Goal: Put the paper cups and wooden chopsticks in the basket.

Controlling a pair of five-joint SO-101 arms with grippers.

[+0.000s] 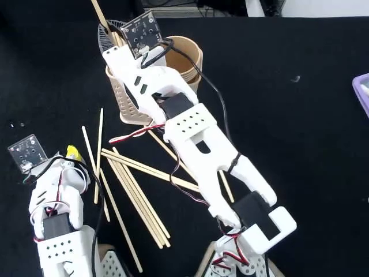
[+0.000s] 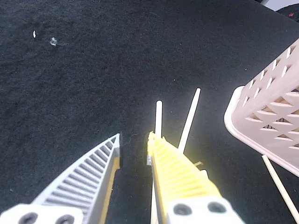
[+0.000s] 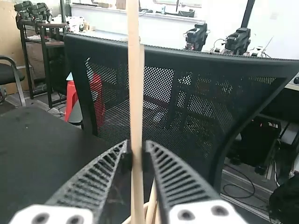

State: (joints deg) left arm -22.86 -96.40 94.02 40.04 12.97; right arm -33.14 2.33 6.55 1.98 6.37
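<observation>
Your basket [image 1: 124, 101] holds a paper cup [image 1: 187, 55]. Your right pincer [image 3: 135, 153] squeezes one chopstick [image 3: 134, 70] above it. Your left pincer [image 2: 134, 140] is open by loose chopsticks [image 1: 138, 199] on the worktop [image 1: 277, 115].

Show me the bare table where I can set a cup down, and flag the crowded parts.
The widest bare patch of black table runs from the right arm and paper cup across to the purple object at the edge. A smaller one lies left of the basket, beyond the left gripper. It is crowded between the arms, where loose chopsticks lie.
</observation>
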